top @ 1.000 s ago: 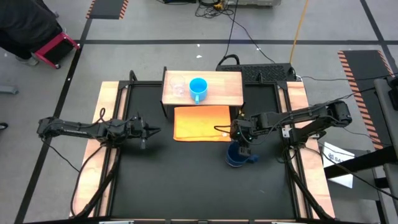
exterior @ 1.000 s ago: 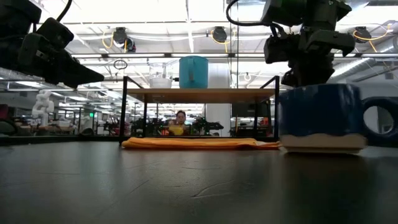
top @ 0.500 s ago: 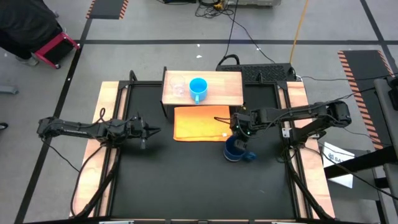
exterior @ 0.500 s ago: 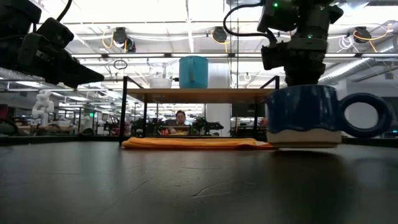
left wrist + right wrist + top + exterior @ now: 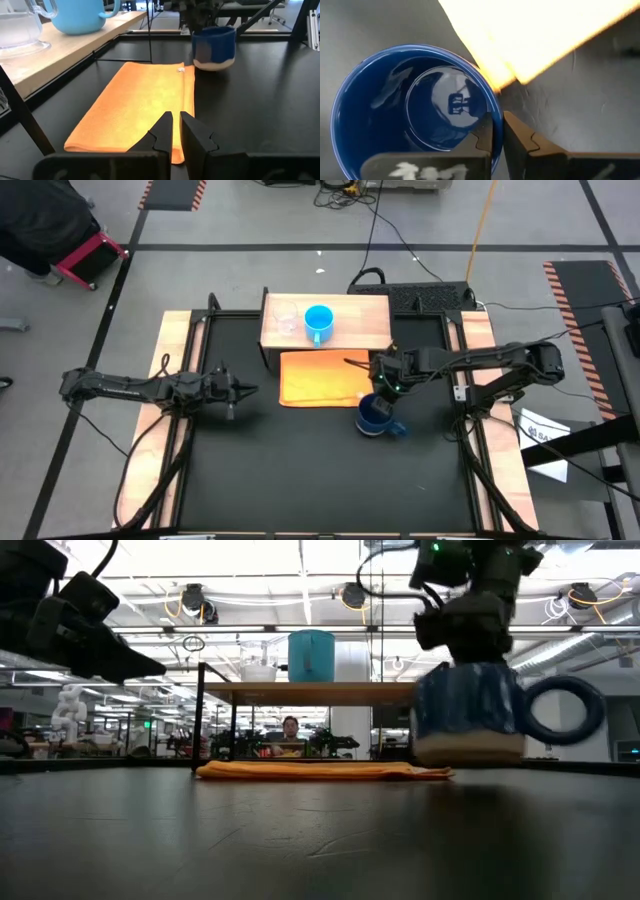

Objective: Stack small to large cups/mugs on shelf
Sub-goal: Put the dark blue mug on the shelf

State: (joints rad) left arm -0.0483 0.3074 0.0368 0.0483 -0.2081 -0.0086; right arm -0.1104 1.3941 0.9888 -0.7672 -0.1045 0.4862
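Note:
The larger dark-blue mug [image 5: 374, 417] hangs at the near right corner of the orange cloth, with my right gripper [image 5: 497, 127] shut on its rim. Its handle [image 5: 396, 430] points toward the table's right. The light-blue mug [image 5: 318, 321] and the clear glass cup [image 5: 287, 321] stand upright on the light-wood shelf [image 5: 362, 332] at the table's far side. My left gripper [image 5: 176, 125] waits at the table's left, shut with nothing between its fingers, pointing at the cloth. My right gripper holds the dark-blue mug by its rim [image 5: 494, 111], on the side toward the table's far edge. One finger [image 5: 484, 134] is inside the mug and one [image 5: 519, 136] outside. The fingers come steeply from above. In the low view the upright mug [image 5: 465, 710] hangs just clear of the table.
The flat orange cloth [image 5: 322, 378] lies on the black table in front of the shelf. The shelf's black frame legs [image 5: 200, 715] stand at its corners. Bare black table [image 5: 300, 470] stretches across the near half. A person shows far behind the table [image 5: 290, 728].
My right gripper has carried the dark-blue mug toward the table's left and a little toward the far edge, up to the cloth's corner, rolling its wrist. The mug has turned with it and risen from the table.

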